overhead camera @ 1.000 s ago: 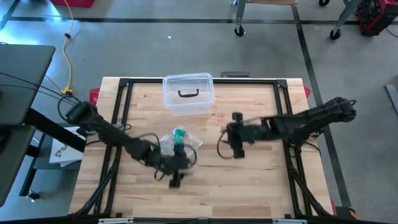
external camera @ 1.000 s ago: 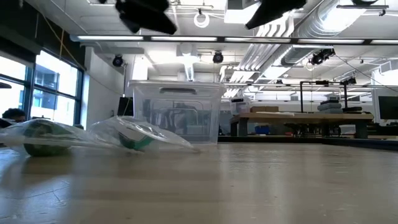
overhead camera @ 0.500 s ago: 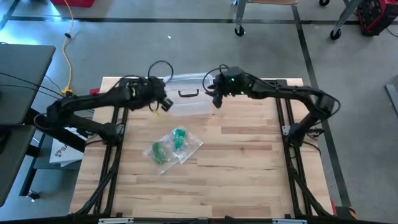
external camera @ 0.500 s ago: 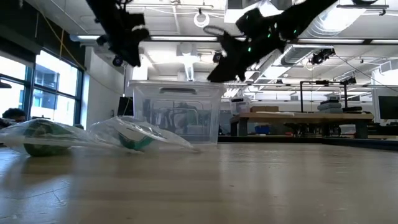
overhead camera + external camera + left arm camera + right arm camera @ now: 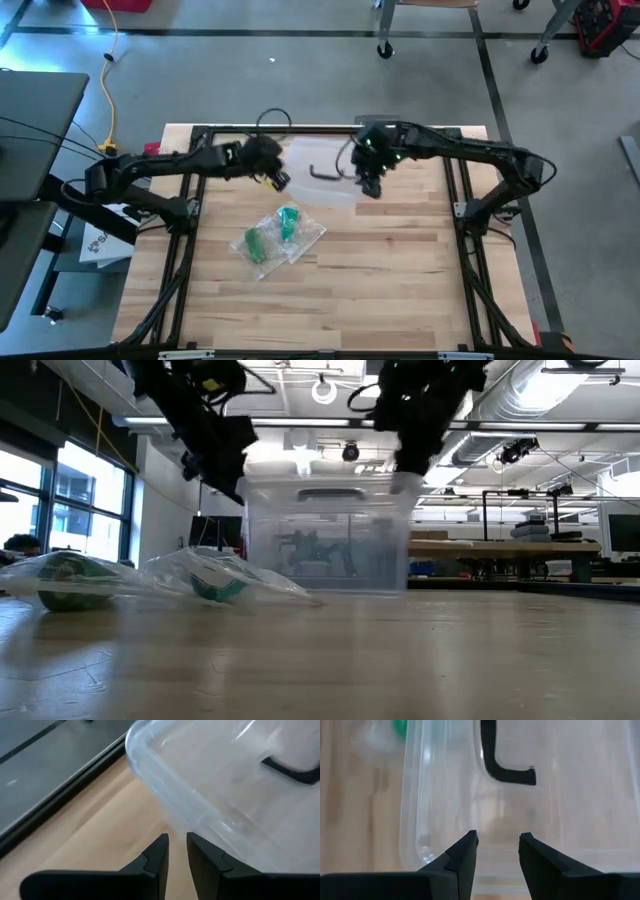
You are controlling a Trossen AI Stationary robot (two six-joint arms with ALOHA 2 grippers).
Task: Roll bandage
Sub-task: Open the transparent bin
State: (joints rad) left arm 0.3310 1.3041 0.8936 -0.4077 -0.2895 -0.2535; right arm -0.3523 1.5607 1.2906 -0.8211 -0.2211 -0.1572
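Left gripper (image 5: 277,180) and right gripper (image 5: 370,185) stand at opposite ends of a clear plastic box (image 5: 318,178) near the far edge of the wooden table (image 5: 400,280), seen from above. The box's black handle (image 5: 325,173) lies between the two tools. The bandage rolls, green and sealed in clear bags (image 5: 275,235), lie apart from the box, nearer the middle of the table and toward the left arm's side.

At table height, the left gripper (image 5: 232,480) comes down at the box's (image 5: 325,535) left upper corner and the right gripper (image 5: 415,455) at its right upper corner. The two bagged bandage rolls (image 5: 70,582) (image 5: 215,582) rest flat on the tabletop (image 5: 400,660), left of the box and untouched.

From the left wrist, the left gripper (image 5: 176,837) sits right at the rounded rim of the box (image 5: 240,785), with bare wood beneath it and the handle (image 5: 292,772) farther along the lid. It is not gripping the rim.

From the right wrist, the right gripper (image 5: 498,836) hangs over the lid of the box (image 5: 445,780), jaws parted and clamped on nothing, with the box's edge showing in the gap. The handle (image 5: 495,767) lies just ahead, and a blur of green bandage (image 5: 400,727) shows beyond the box.
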